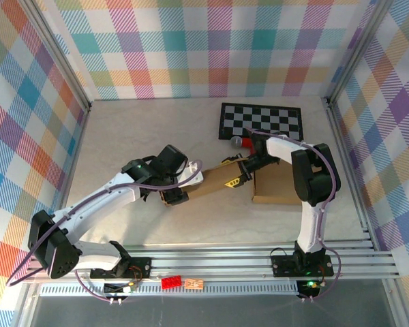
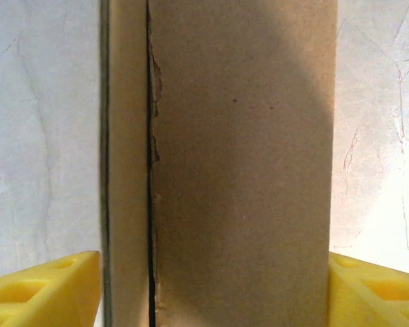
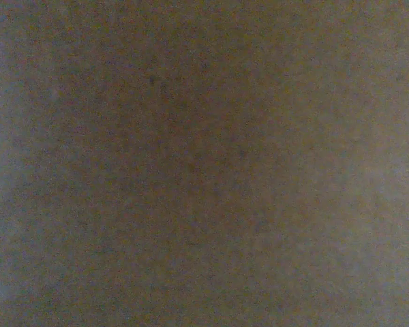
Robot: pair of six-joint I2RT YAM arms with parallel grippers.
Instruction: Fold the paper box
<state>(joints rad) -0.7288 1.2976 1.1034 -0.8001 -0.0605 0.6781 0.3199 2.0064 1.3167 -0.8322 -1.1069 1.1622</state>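
Paper box (image 1: 273, 187) is mid-table between both arms. The left wrist view has the left gripper's (image 1: 174, 196) yellow fingers (image 2: 41, 286) closing on one panel's two edges. The right gripper (image 1: 240, 172) presses too close to cardboard to tell its jaws. Beyond sit a red microphone with a grey head (image 1: 236, 142) and a checkered board (image 1: 261, 121).

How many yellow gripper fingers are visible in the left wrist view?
2. One finger is at the bottom left, against the left edge of the paper box; the other is at the bottom right, against its right edge.
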